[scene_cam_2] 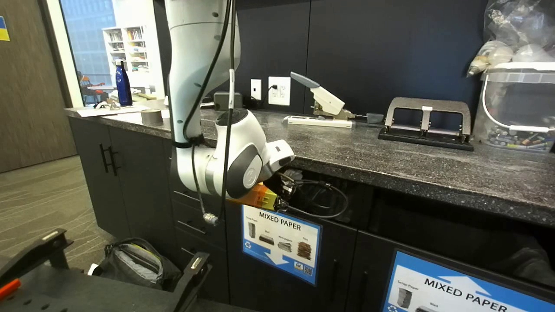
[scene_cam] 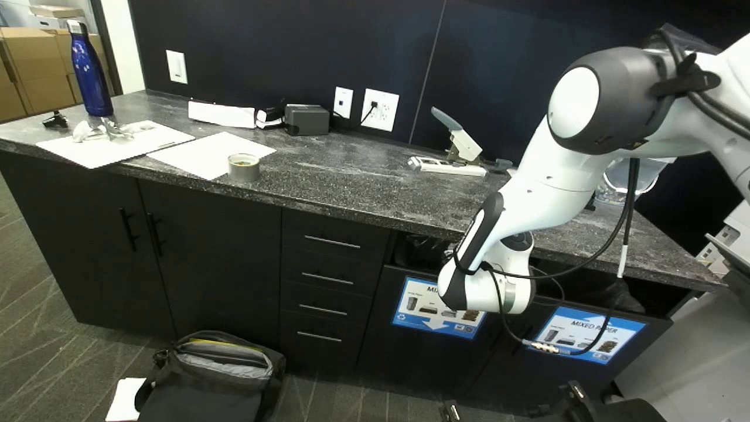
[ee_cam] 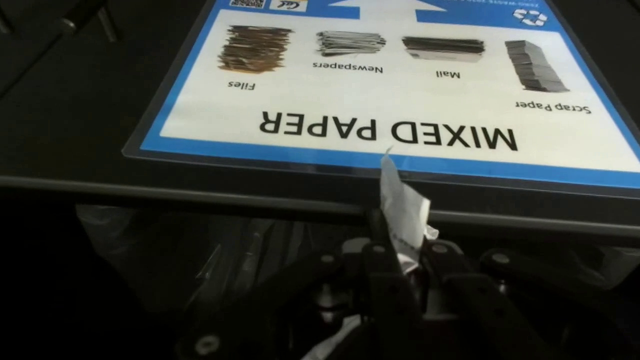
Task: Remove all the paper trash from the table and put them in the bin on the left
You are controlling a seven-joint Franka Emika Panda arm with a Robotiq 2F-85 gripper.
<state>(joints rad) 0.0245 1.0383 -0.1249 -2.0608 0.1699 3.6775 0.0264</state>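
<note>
My gripper (ee_cam: 402, 245) is shut on a crumpled white paper scrap (ee_cam: 406, 210) in the wrist view, at the opening of the left bin. In an exterior view the gripper (scene_cam_2: 286, 190) is just under the table edge; the arm hides it elsewhere. The bin (scene_cam: 430, 349) has a blue-and-white label (scene_cam_2: 282, 242), upside down in the wrist view (ee_cam: 390, 100). A white strip (ee_cam: 334, 340) shows beside the gripper's linkage; I cannot tell what it is. More paper trash (scene_cam: 88, 131) lies on flat white sheets (scene_cam: 146, 138) at the far end of the table (scene_cam: 351, 170).
A tape roll (scene_cam: 244, 168), blue bottle (scene_cam: 91, 73) and grey box (scene_cam: 306, 120) stand on the table. A stapler (scene_cam_2: 321, 108), hole punch (scene_cam_2: 425, 121) and clear bucket (scene_cam_2: 516, 108) stand at the back. A second bin (scene_cam: 527, 375) adjoins. A bag (scene_cam: 211, 375) lies on the floor.
</note>
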